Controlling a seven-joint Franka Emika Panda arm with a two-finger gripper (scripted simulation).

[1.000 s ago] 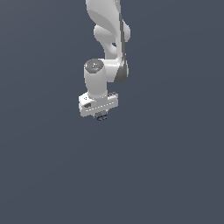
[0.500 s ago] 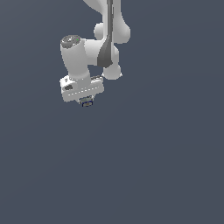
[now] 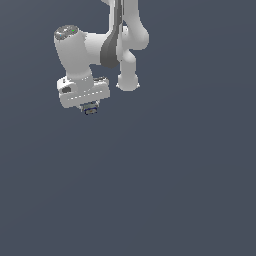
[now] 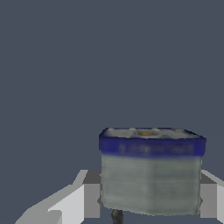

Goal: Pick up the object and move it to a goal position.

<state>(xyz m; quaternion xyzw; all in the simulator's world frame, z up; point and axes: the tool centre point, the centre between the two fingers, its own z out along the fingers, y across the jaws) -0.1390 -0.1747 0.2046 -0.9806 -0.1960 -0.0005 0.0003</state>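
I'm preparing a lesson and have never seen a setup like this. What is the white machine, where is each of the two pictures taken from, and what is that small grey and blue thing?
These are computer renders from a simulator, not photographs. The white machine is a robot arm made of jointed segments, ending in a gripper, a two-fingered clamp. The exterior view comes from a camera off the arm and shows only part of the arm against a plain dark grey background; nothing else shows there. The wrist view comes from a camera mounted on the arm's wrist, looking along the gripper, so everything looks much larger. In it, the white fingers sit on either side of the object, a small grey block with a dark blue band, and a thin dark stem showing at one end. The gripper appears shut on it, holding it in the air.
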